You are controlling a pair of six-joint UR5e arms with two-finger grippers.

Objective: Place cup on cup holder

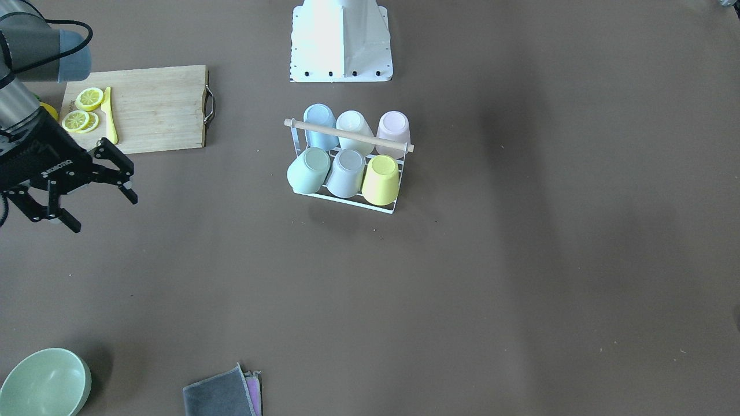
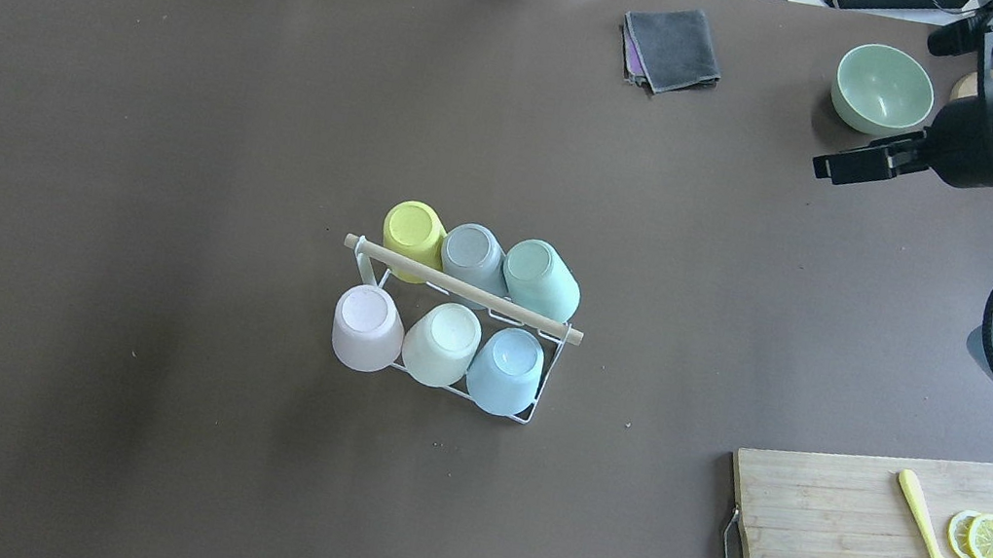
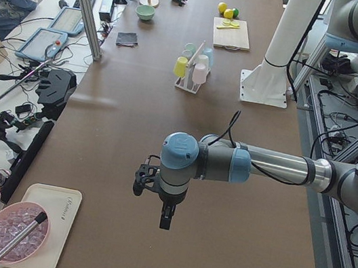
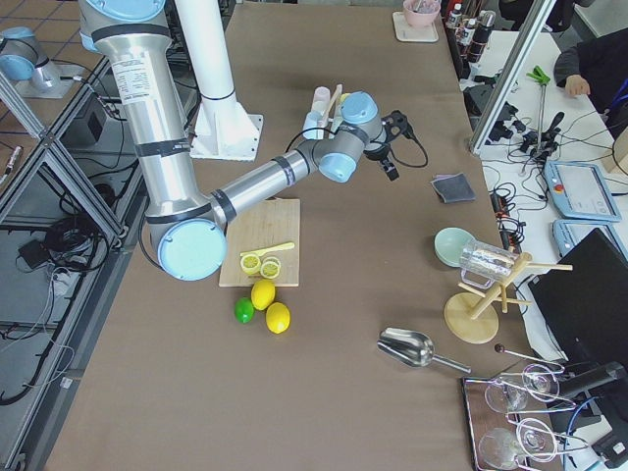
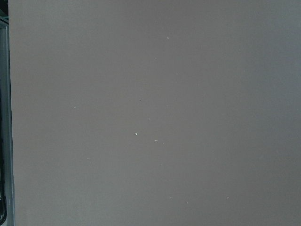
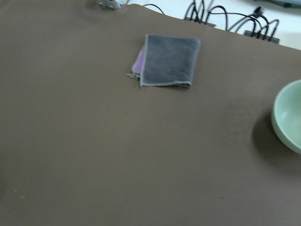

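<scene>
Cup holder (image 1: 347, 134): white wire rack with a pale wooden rod on top, mid-table, just in front of the robot's white base (image 1: 341, 40). Six smooth pastel cups (image 1: 381, 179) sit inverted on it in two rows. Right gripper (image 1: 104, 211) hangs well apart from it, jaws spread, empty, near the slatted wooden cutting board (image 1: 156, 110). Left gripper (image 3: 158, 196): seen only side-on, can't tell its state.

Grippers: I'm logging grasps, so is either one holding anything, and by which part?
Nothing visibly. The right gripper is open and empty; the left gripper shows no object, but its opening cannot be judged.
</scene>
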